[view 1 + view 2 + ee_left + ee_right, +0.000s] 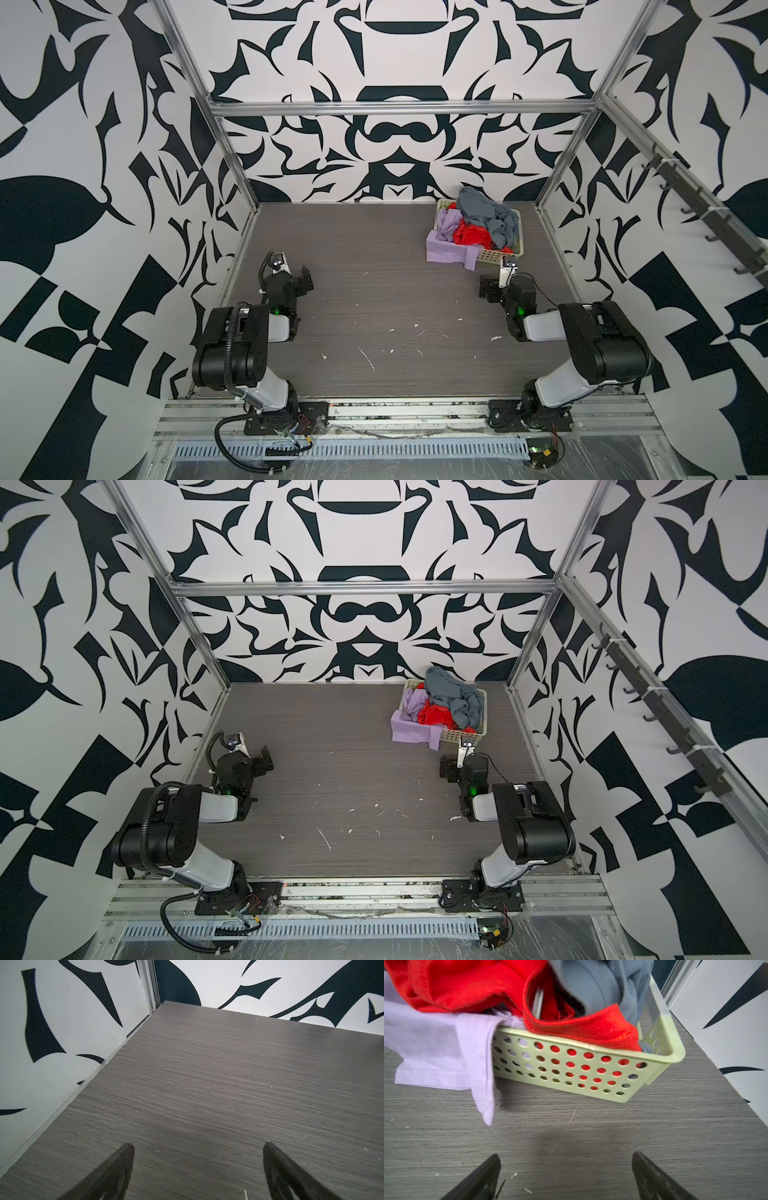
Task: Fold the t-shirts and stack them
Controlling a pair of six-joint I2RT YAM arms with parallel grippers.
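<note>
Three crumpled t-shirts are piled in a pale green perforated basket (494, 256) (457, 734) (571, 1068) at the back right of the table. The slate blue-grey one (486, 212) (453, 692) (602, 982) lies on top. The red one (469, 235) (434, 715) (467, 985) is in the middle. The lilac one (446, 249) (411, 729) (436, 1043) spills over the basket's left front corner onto the table. My right gripper (488, 289) (448, 769) (565, 1157) hovers open and empty just in front of the basket. My left gripper (305, 280) (264, 758) (198, 1147) is open and empty over bare table at the left.
The dark wood-grain table (374, 270) carries white scuffs and flecks near the front middle (365, 357). Patterned walls and metal frame posts (232, 166) close three sides. An aluminium rail (407, 411) with both arm bases runs along the front. Hooks (706, 216) line the right wall.
</note>
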